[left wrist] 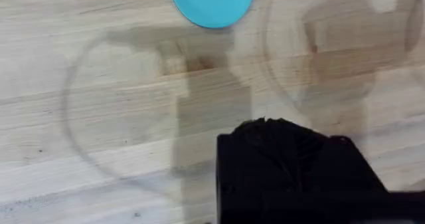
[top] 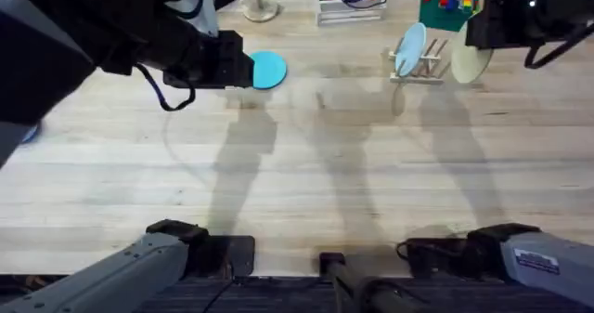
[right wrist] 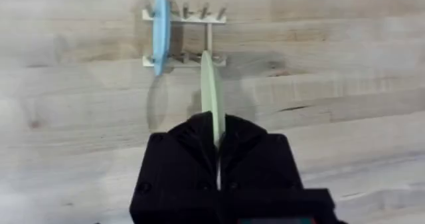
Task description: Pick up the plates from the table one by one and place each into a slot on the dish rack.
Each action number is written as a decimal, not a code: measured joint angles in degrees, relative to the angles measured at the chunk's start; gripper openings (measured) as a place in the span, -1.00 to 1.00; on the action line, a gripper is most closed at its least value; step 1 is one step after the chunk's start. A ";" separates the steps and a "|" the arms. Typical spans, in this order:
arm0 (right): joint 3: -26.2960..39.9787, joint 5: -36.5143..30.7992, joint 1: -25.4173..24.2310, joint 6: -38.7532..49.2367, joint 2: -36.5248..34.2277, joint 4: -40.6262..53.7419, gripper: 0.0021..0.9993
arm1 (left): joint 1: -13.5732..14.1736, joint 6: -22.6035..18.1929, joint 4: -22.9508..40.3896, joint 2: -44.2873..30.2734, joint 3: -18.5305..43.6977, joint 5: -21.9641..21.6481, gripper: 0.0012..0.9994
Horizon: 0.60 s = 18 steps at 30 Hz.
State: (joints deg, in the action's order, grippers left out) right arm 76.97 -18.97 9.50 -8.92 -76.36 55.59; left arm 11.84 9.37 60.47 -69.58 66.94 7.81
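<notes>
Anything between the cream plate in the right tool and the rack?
Nothing: right wrist view shows the held cream plate's far edge already overlapping the dish rack's near rail.

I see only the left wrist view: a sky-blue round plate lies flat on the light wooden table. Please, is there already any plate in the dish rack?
Observer: Yes. One pale blue round plate stands on edge in the small light-wood peg dish rack.
Operator: And where is the other plate of the task?
Observer: The right gripper holds the cream-yellow round plate on edge, shut on its rim.
Operator: Is that one in a slot?
Observer: Not yet. In the overhead view it hangs just beside the rack, with free pegs between it and the pale blue plate.
</notes>
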 joint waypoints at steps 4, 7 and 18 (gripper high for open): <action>0.00 -0.49 -0.38 -0.96 0.00 -0.24 -0.94 | 0.00 -0.02 0.00 0.00 0.00 0.00 -0.92; 0.00 -0.56 -0.38 -1.31 0.00 -0.26 -0.94 | 0.00 0.00 0.00 0.00 0.00 0.00 -0.92; 0.02 -0.73 -0.38 -1.38 0.00 -3.41 -0.94 | 0.00 -0.29 0.02 0.00 0.00 -0.14 0.93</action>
State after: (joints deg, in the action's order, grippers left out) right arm 76.99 -19.70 9.13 -10.31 -76.36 52.19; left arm 11.84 9.08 60.49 -69.58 66.94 7.68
